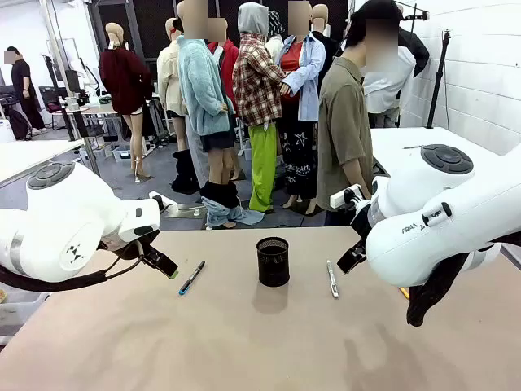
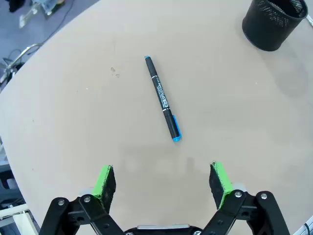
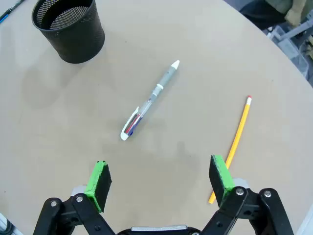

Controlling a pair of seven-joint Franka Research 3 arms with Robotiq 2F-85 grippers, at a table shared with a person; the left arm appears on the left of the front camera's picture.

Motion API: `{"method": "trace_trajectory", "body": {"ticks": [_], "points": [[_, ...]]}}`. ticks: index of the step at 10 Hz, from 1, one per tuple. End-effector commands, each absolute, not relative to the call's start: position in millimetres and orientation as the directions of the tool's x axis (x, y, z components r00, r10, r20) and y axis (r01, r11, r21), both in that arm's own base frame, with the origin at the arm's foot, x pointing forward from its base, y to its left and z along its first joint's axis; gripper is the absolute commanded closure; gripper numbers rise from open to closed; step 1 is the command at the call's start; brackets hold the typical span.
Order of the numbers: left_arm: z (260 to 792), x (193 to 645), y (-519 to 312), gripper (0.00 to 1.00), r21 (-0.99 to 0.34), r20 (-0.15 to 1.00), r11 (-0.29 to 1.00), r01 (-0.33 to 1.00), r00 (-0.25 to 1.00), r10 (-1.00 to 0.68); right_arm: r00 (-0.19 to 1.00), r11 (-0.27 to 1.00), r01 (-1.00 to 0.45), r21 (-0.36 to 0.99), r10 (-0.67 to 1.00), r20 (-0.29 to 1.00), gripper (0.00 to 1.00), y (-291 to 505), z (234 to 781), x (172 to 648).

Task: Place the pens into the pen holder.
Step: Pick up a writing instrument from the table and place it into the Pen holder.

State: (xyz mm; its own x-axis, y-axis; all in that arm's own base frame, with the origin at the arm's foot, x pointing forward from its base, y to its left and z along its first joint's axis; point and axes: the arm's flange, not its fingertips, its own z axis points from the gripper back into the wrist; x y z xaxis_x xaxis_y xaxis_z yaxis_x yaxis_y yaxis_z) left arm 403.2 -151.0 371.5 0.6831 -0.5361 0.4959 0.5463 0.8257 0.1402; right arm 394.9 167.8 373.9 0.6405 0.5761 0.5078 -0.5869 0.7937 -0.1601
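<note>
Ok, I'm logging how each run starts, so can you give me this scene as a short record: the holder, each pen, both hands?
pen holder: black mesh cup, upright mid-table, no pen sticking out
black marker: blue ends, flat on the table, on the holder's left
silver-grey pen: flat, on the holder's right
yellow pencil: flat, farther right than the pen
left hand: open, above the marker, holding nothing
right hand: open, above the pen and pencil, holding nothing
pens in holder: none yet
</note>
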Motion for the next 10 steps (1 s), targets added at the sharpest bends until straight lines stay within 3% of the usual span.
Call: {"method": "trace_trajectory", "body": {"ticks": [1, 9, 10], "points": [[371.5, 403.1, -151.0, 0.0, 0.14, 0.496, 0.826, 0.546, 0.683, -0.536, 0.641, 0.794, -0.587, -0.16, 0.576, 0.508, 0.0, 167.8, 373.9, 394.9], [371.5, 403.1, -151.0, 0.0, 0.14, 0.496, 0.826, 0.546, 0.683, -0.536, 0.64, 0.793, -0.587, -0.161, 0.577, 0.508, 0.0, 167.9, 373.9, 394.9], [371.5, 403.1, -151.0, 0.0, 0.14, 0.496, 0.826, 0.546, 0.683, -0.536, 0.705, 0.833, -0.526, -0.169, 0.539, 0.461, 0.0, 157.7, 379.3, 406.8]]}}
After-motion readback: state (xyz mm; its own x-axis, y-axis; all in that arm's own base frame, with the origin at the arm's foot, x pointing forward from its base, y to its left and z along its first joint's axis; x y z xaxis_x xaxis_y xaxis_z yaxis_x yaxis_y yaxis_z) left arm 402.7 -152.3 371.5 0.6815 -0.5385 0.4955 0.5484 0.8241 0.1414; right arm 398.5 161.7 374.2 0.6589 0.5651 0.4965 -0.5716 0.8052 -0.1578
